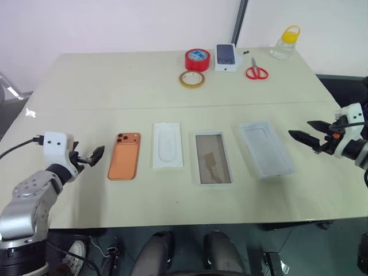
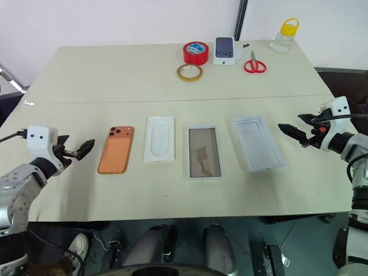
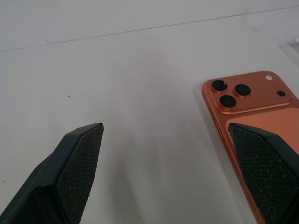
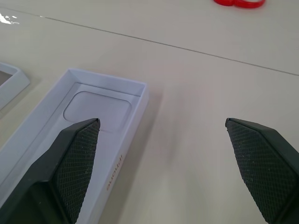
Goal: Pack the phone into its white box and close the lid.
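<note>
Left gripper (image 1: 91, 156): jaws spread wide, holding nothing; it hovers just left of the phone, apart from it.
Right gripper (image 1: 305, 133): jaws spread wide, empty; it hangs just right of the lid, touching nothing.
Phone (image 1: 125, 156): slim and orange, rounded corners, lying flat and back-up on the table (image 1: 115, 80), camera block with three dark lenses at its far end. It is the leftmost of four things in a row near the front edge.
Insert (image 1: 167, 145): flat white card with a phone-shaped recess, just right of the phone.
White box (image 1: 213, 157): shallow white tray with a dull grey-brown floor, open side up and empty, right of the insert.
Lid (image 1: 265, 148): shallow white cover, plain white inner face up, rightmost in the row and slightly skewed; small orange lettering runs along one side wall.
Far edge: red tape roll (image 1: 197, 59), tan tape ring (image 1: 191, 79), small white box picturing a dark phone (image 1: 227, 57), red-handled scissors (image 1: 256, 71), clear jar with a yellow cap (image 1: 286, 42).
</note>
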Action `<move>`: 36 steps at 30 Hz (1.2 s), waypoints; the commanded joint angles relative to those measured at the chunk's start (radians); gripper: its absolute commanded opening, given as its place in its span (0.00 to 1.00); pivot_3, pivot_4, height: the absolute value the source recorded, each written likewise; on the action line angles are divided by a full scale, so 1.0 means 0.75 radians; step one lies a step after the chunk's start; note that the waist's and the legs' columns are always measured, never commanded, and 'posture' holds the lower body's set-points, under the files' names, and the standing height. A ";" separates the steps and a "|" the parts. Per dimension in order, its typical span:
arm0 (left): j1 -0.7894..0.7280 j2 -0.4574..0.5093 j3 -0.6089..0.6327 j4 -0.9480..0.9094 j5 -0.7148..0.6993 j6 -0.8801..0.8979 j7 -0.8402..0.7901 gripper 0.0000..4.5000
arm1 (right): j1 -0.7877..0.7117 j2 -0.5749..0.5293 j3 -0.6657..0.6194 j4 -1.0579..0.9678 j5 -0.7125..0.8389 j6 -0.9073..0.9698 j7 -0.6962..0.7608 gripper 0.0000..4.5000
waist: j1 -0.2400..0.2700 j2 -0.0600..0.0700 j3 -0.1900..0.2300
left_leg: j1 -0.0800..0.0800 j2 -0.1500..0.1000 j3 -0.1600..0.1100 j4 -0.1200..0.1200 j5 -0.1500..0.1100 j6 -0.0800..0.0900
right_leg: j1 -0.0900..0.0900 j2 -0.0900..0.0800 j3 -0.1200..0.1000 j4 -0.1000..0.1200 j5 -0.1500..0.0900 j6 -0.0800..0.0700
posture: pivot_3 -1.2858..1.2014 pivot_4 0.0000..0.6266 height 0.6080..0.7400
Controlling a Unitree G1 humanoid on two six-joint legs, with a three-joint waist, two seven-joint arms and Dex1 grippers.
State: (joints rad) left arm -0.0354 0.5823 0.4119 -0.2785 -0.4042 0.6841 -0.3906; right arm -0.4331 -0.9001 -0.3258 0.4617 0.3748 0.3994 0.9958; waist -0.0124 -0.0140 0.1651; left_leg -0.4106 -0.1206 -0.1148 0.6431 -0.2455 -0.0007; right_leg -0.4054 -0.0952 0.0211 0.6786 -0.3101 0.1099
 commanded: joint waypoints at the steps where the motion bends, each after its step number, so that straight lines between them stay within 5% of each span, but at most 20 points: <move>1: 0.001 0.000 0.017 -0.049 -0.008 -0.002 0.011 1.00 | -0.025 -0.028 -0.018 -0.026 0.005 -0.023 0.005 1.00 | 0.001 0.000 0.000 | 0.000 0.000 0.000 0.000 0.000 0.000 | 0.000 0.000 0.000 0.000 0.000 0.000 | 0.52 0.24 1.00; 12: -0.108 -0.048 -0.060 -0.107 -0.057 0.111 0.054 1.00 | -0.005 0.004 0.025 -0.200 0.020 0.017 0.003 1.00 | 0.003 0.000 0.000 | 0.000 0.000 0.000 0.000 0.000 0.000 | 0.000 0.000 0.000 0.000 0.000 0.000 | 0.52 0.24 1.00; 25: -0.464 -0.359 -0.387 -0.139 -0.236 0.523 0.143 1.00 | 0.136 0.118 0.188 -0.937 0.106 0.249 -0.106 1.00 | 0.001 -0.001 0.001 | 0.000 0.000 0.000 0.002 0.004 -0.006 | 0.001 0.001 0.000 0.000 0.000 0.000 | 0.52 0.24 1.00; 36: -0.646 -0.484 -0.282 -0.011 -0.230 0.861 0.354 1.00 | 0.290 0.159 0.230 -1.204 0.150 0.344 -0.211 1.00 | 0.007 -0.005 0.002 | -0.001 0.000 0.000 0.003 0.004 -0.006 | 0.001 0.001 -0.001 0.000 0.000 0.001 | 0.52 0.24 1.00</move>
State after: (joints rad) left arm -0.5014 0.2249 0.1828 -0.2767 -0.5779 1.2893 -0.1456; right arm -0.2124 -0.7832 -0.1455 -0.4074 0.4763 0.6701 0.8396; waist -0.0071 -0.0174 0.1670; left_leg -0.4111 -0.1208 -0.1149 0.6456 -0.2429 -0.0054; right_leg -0.4045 -0.0946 0.0206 0.6783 -0.3101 0.1103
